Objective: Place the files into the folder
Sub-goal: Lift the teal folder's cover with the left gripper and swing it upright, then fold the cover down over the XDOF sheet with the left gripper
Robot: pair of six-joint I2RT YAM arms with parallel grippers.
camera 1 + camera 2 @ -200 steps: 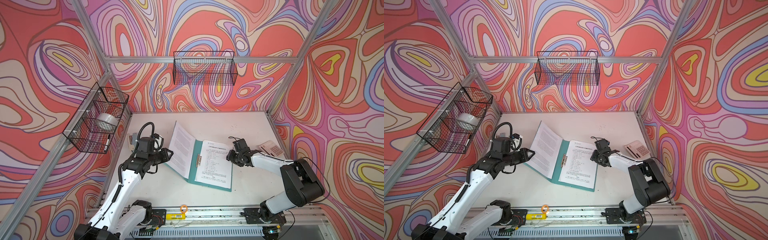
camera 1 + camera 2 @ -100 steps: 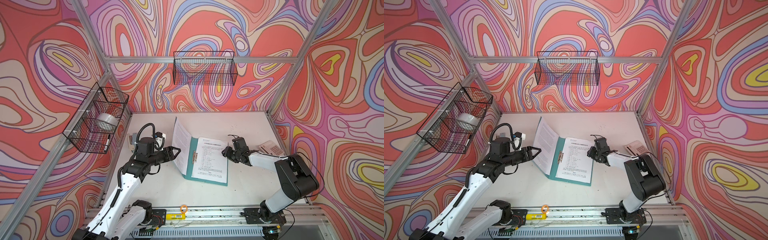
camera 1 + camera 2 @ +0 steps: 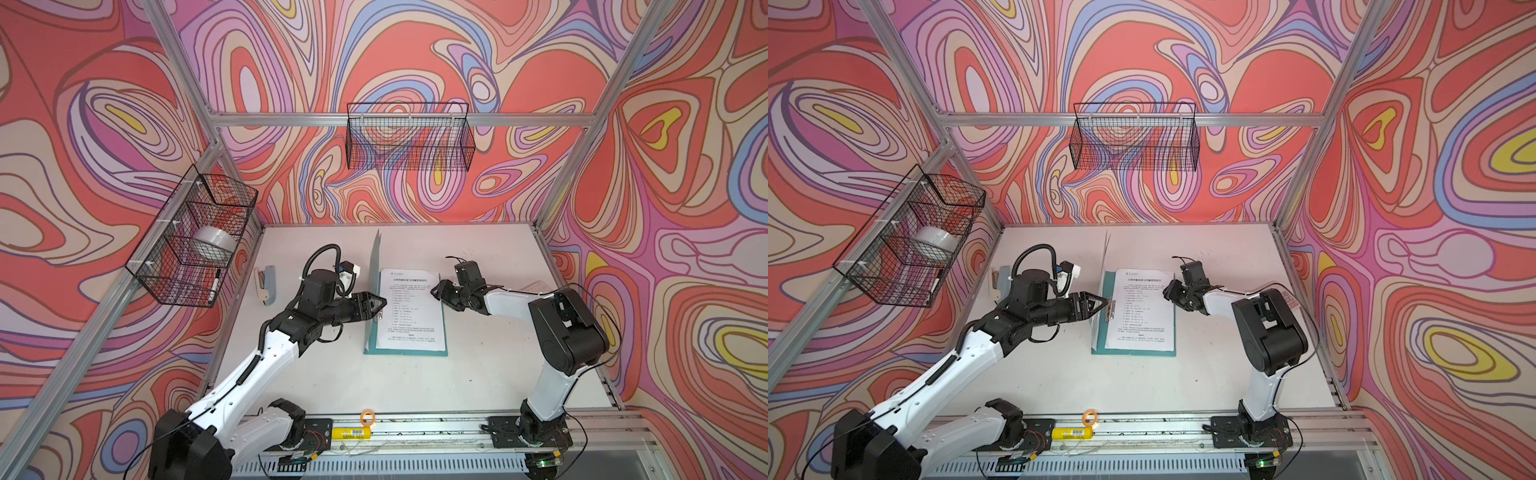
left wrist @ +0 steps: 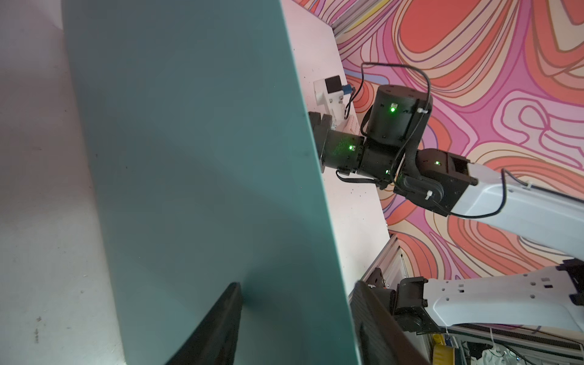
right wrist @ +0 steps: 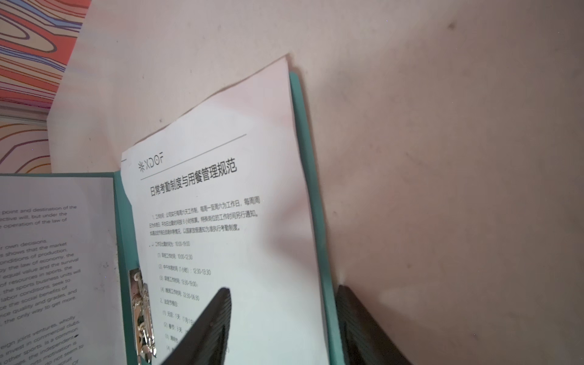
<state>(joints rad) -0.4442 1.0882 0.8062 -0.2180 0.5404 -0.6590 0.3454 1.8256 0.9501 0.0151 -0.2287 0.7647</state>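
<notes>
Left tool (image 3: pixel 380 305) and right tool (image 3: pixel 436 291) both gape, gripping nothing. Unheld, the folder's (image 5: pixel 311 189) upright cover (image 4: pixel 189 158) may flop open, or the jutting papers (image 5: pixel 237 252) could crease as it shuts.

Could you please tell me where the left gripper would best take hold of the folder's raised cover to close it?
Probably the free long edge of the folder's cover, pinched around mid-length from the left gripper's side. The cover stands nearly upright as a thin sheet, both faces exposed, while the files lie flat beyond it.
</notes>
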